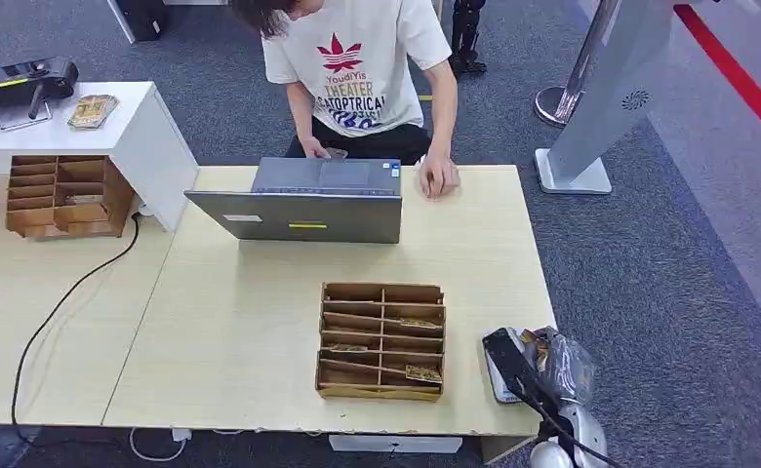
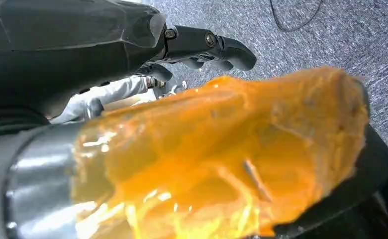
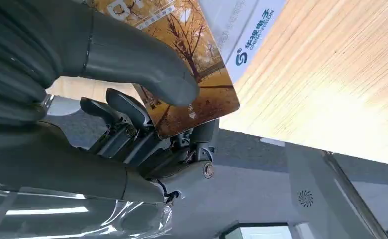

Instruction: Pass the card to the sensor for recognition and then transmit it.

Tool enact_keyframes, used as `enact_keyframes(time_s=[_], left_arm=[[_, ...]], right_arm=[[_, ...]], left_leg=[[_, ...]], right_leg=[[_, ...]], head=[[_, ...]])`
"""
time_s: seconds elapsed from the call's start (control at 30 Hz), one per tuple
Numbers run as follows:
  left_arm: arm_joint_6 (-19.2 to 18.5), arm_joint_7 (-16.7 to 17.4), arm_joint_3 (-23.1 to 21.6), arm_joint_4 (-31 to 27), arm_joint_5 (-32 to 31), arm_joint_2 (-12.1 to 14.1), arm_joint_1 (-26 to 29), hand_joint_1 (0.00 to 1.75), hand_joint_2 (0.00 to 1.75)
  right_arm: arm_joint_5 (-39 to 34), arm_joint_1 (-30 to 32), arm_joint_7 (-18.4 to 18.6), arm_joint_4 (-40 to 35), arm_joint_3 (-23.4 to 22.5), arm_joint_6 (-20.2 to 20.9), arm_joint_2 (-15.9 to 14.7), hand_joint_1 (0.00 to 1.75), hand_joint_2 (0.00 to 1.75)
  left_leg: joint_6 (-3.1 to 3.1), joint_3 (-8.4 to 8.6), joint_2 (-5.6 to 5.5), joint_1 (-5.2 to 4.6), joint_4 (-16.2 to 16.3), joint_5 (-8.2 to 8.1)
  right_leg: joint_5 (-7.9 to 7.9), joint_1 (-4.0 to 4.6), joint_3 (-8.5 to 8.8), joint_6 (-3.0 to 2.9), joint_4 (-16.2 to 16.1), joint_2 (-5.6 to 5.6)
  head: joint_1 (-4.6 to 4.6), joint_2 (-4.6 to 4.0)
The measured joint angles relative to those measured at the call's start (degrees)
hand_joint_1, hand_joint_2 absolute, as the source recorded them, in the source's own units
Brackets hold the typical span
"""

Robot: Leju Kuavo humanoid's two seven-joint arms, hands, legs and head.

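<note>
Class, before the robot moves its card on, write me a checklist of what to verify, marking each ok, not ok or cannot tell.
1. Card held by the right hand: ok, thumb on its face, fingers behind.
2. Card over the white sensor: ok, the sensor lies right behind it.
3. Card recognised: cannot tell.
4. Left hand free: ok, holds nothing.
5. Person's hand clear of the card: ok, resting beside the laptop.

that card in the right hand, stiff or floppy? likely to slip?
Probably stiff: the card stays flat past the right hand. Its glossy face looks slippery, so a thumb pinch may let it slide. Likely light, being thin.
</note>
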Motion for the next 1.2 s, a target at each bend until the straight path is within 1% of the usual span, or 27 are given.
enact_keyframes(time_s=[0.47,0.83,1.03,1.2], left_arm=[[0.7,0.0,1.6,0.0,1.5,0.0,0.1,0.00,0.00],[1.3,-0.4,4.9,0.0,4.5,-0.1,0.2,0.00,0.00],[1.3,-1.2,8.8,0.0,9.9,-0.7,0.3,0.00,0.00],[1.3,-1.7,11.6,0.0,11.7,-1.2,0.3,0.00,0.00]], right_arm=[[-0.2,0.4,-0.2,-0.4,-0.6,-0.2,0.0,1.75,1.75],[-1.4,1.6,-1.0,-1.4,-1.0,-1.0,0.0,1.75,1.75],[-2.9,2.8,-1.9,-2.3,-1.4,-1.4,0.0,1.75,1.75],[-4.3,4.1,-2.8,-3.3,-2.2,-1.9,0.0,1.75,1.75]], left_leg=[[0.00,0.01,0.00,0.00,0.0,0.00],[0.00,0.00,0.00,0.00,0.0,0.00],[0.00,0.00,-0.01,0.00,0.0,0.00],[0.03,0.00,0.00,-0.01,0.0,-0.02]], right_leg=[[0.01,0.00,0.01,0.01,0.0,0.00],[0.00,0.00,0.00,0.01,0.0,0.00],[0.00,0.00,0.00,0.01,0.0,0.00],[0.00,0.00,0.00,0.01,0.0,0.00]], head=[[0.00,0.00],[0.02,0.00],[0.02,0.00],[0.00,0.00]])
